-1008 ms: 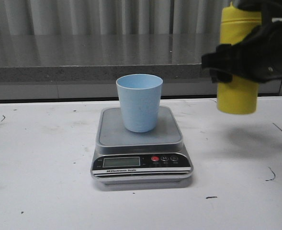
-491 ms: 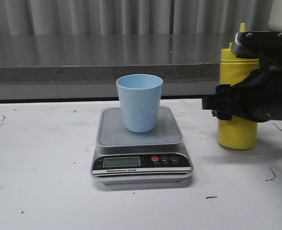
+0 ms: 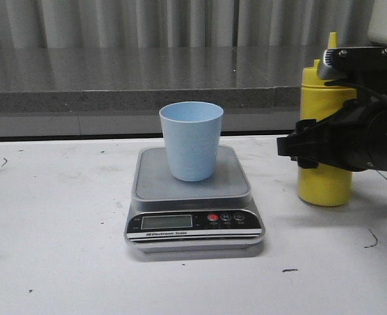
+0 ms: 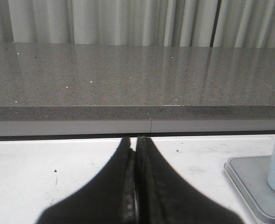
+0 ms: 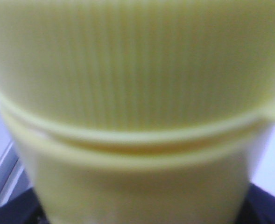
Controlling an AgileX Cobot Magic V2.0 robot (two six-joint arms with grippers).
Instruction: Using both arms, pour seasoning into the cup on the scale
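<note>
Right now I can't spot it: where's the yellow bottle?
In the front view, the yellow bottle stands on the table at the right, beside the scale, with the right gripper around it.

The seasoning bottle is bright yellow, its cap finely ribbed in vertical lines. The right gripper across it is black. Beside that gripper, the cup is pale blue on a silver-grey scale with a red button and black front strip. The worktop is white with dark scuffs.
</note>
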